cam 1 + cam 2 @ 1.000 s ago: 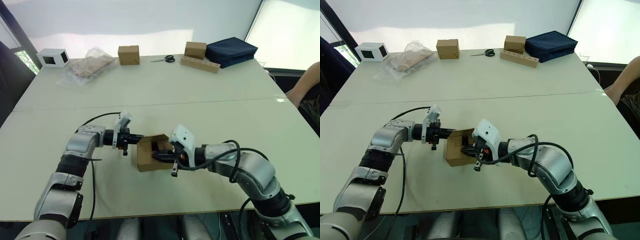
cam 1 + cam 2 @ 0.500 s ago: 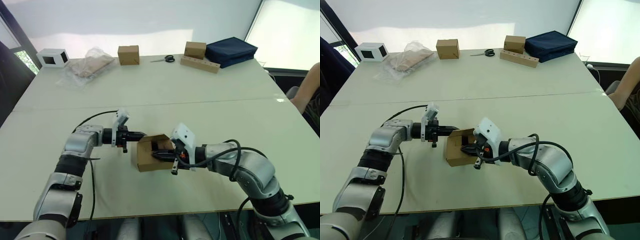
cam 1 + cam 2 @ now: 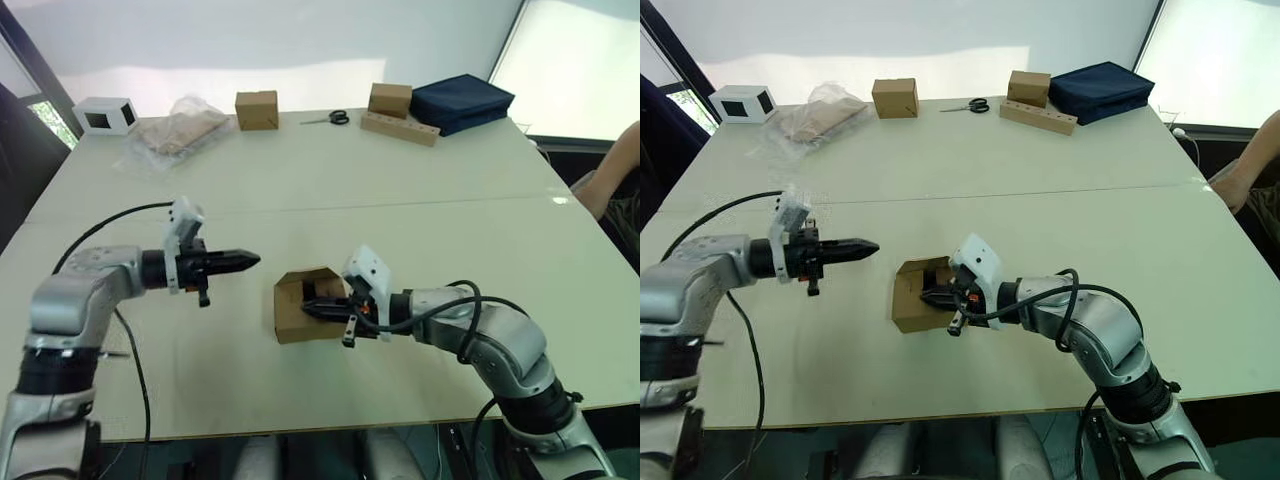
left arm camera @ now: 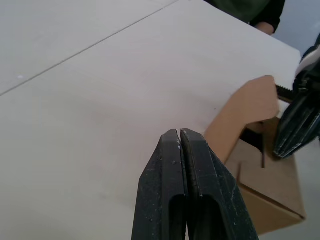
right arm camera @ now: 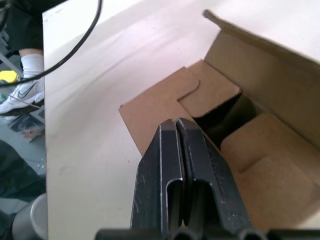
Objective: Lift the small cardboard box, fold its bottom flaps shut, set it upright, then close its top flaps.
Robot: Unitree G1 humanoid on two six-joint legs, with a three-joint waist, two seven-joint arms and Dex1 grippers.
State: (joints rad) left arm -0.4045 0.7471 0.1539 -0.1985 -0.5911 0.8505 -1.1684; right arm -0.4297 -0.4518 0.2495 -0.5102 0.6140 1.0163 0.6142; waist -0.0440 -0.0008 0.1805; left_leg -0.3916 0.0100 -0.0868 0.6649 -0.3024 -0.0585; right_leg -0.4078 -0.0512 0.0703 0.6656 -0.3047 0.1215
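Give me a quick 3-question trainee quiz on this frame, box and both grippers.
1. True or false: the left gripper touches the small cardboard box.
2. Which gripper has its tips at the box's open end? A) left B) right C) both
3. Fill in: the box stands on its ____ on the table.

Key
1. False; it hangs apart from the box, fingers shut.
2. B; the right gripper, shut, points at the folded-in flaps.
3. end

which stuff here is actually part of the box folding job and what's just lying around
In the job: small cardboard box, its flaps, right gripper at its open end, left gripper beside it.

Lying about: two brown cubes, scissors, navy bag, plastic bag, white box, wooden block.
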